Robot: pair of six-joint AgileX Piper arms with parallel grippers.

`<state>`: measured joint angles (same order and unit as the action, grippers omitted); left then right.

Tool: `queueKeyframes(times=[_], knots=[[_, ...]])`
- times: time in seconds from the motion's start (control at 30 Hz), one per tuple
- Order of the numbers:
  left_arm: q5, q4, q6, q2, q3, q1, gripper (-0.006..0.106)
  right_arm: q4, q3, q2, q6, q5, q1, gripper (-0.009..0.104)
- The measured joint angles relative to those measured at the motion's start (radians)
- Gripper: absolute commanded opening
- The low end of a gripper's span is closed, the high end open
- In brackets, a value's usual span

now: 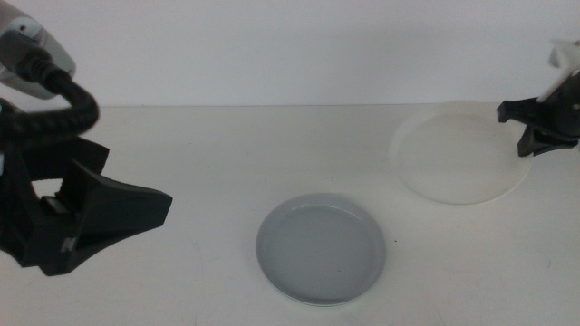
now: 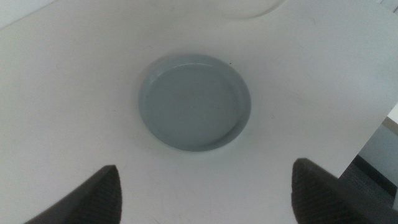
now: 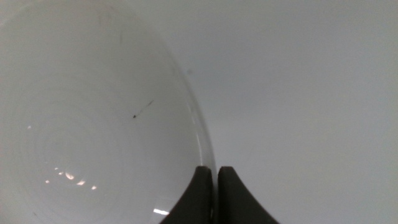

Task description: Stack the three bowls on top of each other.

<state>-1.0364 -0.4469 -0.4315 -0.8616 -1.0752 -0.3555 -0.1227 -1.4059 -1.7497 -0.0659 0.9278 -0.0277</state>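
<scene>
A grey-blue bowl [image 1: 321, 247] sits upright on the white table near the front middle; the left wrist view shows the same grey-blue bowl [image 2: 195, 101] ahead of and below the jaws. My left gripper [image 1: 127, 186] hovers to its left, open and empty, also seen as left gripper [image 2: 214, 190]. A white bowl [image 1: 458, 156] lies at the right rear. My right gripper [image 1: 526, 136] is shut on its right rim; the right gripper [image 3: 215, 186] pinches the edge of the white bowl [image 3: 93, 137] between closed jaws.
The table's front edge [image 2: 373, 134] runs about a bowl's width from the grey-blue bowl in the left wrist view. A white wall [image 1: 290, 45] stands behind the table. The left arm's black cable [image 1: 63, 109] loops above its gripper.
</scene>
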Motion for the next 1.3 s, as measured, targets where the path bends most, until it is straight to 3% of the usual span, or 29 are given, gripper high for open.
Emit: queueKeyframes(times=[0.23,0.77,1.3], knots=[[0.0,0.0,0.0,0.0,0.0,0.0,0.105,-0.089,0.102,0.22,0.015,0.006,0.04,-0.001],[0.0,0.0,0.0,0.0,0.0,0.0,0.105,-0.073,0.124,0.164,-0.147,-0.053,0.427,-0.001],[0.0,0.0,0.0,0.0,0.0,0.0,0.105,-0.081,0.124,-0.109,-0.159,-0.156,0.454,-0.001]])
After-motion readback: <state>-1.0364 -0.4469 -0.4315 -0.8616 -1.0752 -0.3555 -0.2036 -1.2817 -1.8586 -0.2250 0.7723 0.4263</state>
